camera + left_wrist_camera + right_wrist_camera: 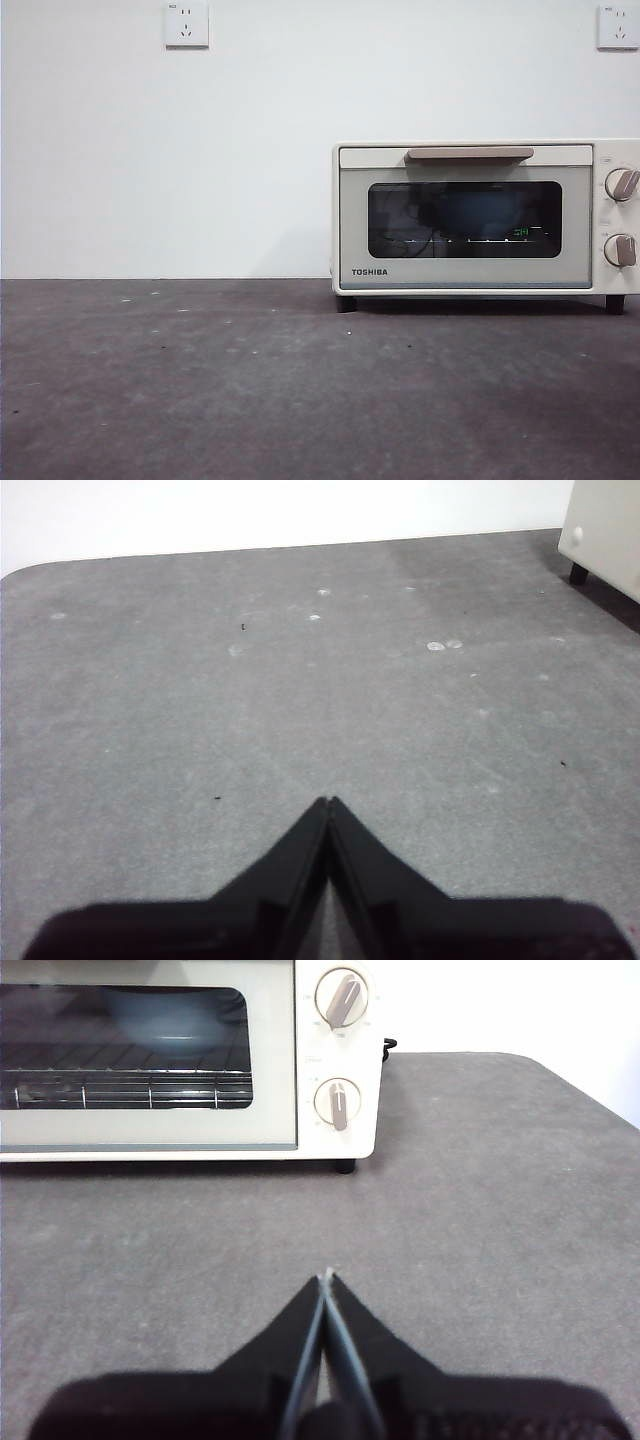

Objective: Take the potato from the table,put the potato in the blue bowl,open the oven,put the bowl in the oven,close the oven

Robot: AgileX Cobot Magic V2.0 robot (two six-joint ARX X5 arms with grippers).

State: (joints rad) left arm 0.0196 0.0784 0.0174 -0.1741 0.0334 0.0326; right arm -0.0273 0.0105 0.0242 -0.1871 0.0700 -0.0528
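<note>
Our left gripper [328, 802] hangs over bare desk [300, 700], jaws pressed together, holding nothing. Our right gripper [326, 1278] is likewise closed and empty, facing the oven [190, 1060], and is the nearer arm. The oven door is shut. The bowl [165, 1020] sits inside on the rack, behind the glass. We cannot see the potato. We judge nothing remains to do.

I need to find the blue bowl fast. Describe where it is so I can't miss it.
Start at the cream-white oven standing on the table against the white wall, its door shut. Look through the dark glass window: the blue bowl sits on the wire rack inside. It is the only rounded pale-blue shape behind the glass.
</note>
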